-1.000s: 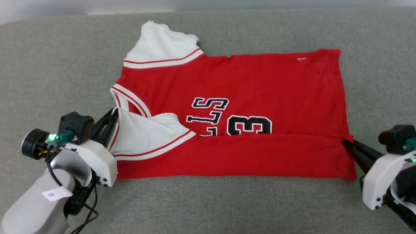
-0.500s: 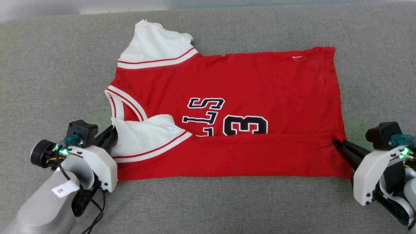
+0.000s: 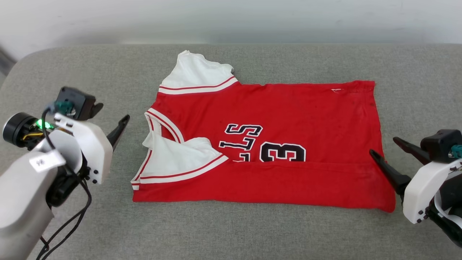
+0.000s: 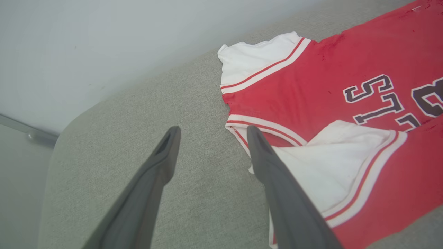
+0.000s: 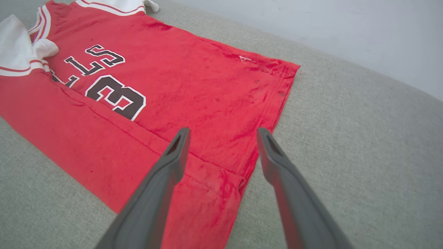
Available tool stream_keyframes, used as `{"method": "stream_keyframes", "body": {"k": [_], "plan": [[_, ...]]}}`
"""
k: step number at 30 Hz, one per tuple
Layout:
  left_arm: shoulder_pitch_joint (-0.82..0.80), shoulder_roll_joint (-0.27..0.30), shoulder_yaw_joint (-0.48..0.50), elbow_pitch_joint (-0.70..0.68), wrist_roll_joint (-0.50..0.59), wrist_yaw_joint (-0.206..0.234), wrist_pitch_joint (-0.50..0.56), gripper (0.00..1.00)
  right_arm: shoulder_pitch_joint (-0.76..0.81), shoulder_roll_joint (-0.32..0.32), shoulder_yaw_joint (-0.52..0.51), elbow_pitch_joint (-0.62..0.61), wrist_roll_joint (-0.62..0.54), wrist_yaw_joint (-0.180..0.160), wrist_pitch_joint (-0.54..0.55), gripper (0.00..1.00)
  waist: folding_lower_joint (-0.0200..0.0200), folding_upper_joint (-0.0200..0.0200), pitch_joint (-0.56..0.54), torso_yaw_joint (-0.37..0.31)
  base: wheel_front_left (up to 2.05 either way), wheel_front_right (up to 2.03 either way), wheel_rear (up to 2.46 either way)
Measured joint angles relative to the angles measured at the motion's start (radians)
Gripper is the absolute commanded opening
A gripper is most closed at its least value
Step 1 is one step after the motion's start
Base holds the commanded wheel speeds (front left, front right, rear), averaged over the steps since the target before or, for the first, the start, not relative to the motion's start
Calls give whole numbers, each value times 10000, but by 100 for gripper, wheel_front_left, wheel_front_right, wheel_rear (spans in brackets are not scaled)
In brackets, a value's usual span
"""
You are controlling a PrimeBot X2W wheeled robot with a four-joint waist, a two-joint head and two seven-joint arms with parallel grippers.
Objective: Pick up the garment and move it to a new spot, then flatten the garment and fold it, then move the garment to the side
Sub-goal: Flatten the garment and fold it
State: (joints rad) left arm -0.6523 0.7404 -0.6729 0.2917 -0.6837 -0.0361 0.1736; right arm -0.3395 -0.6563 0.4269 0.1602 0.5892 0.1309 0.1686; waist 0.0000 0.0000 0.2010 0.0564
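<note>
Now: you have the red jersey [image 3: 267, 144] lying spread out on the grey cushion [image 3: 252, 231], near the middle.
Jersey lie: its neck points to your left and its bottom hem to your right.
Fold: the long edge near you is turned up over the shirt. It hides the low part of the black letters and the big 3.
Near sleeve: white, folded in onto the red chest beside the neck.
Far sleeve: white with red stripes, sticking out flat toward the pale wall [image 3: 231, 18].
Left gripper [image 3: 113, 111]: its two dark fingers are spread wide and hold nothing. In the head view it sits just beside the neck, with a strip of grey cushion between it and the cloth.
Left wrist view: one finger [image 4: 277, 193] crosses in front of the white sleeve. You cannot tell from there if it touches.
Right gripper [image 3: 383, 145]: its fingers are spread wide too and hold nothing. It is at the hem, by the end of the fold.
Right wrist view: one finger [image 5: 162, 180] is over the red cloth and the other is over bare cushion, so the hem edge runs between them. You cannot tell if a tip touches the cloth.
</note>
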Motion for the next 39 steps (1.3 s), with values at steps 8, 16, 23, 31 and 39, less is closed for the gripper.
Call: {"method": "stream_keyframes", "body": {"k": [8, 16, 23, 31, 39], "plan": [[-595, 675, -533, -970, -1958, -522, 4757, 100, 131, 221, -4, -244, -109, 2, 364, 100, 0, 0, 12, -85, 0, 0, 0], [-476, 585, -924, -617, -2732, -514, 6192, 100, -19, 299, 226, -307, -63, 0, 698, 100, 0, 0, 337, -451, 0, 0, 0], [-95, 408, -1344, 278, -2844, -585, 6564, 100, -432, 316, 468, -215, 15, 0, 775, 100, 0, 0, 732, -809, 0, 0, 0], [-104, 280, -1578, 892, -2899, -790, 6426, 0, -865, 291, 805, 2, 207, 2, 759, 100, -1, 0, 856, -1017, 0, 0, 0], [-142, 449, -1931, 495, -2750, -930, 5520, 0, -2436, -1308, 1628, -941, 976, 2, 3106, 100, 0, 0, 316, -766, 0, 0, 0]]}}
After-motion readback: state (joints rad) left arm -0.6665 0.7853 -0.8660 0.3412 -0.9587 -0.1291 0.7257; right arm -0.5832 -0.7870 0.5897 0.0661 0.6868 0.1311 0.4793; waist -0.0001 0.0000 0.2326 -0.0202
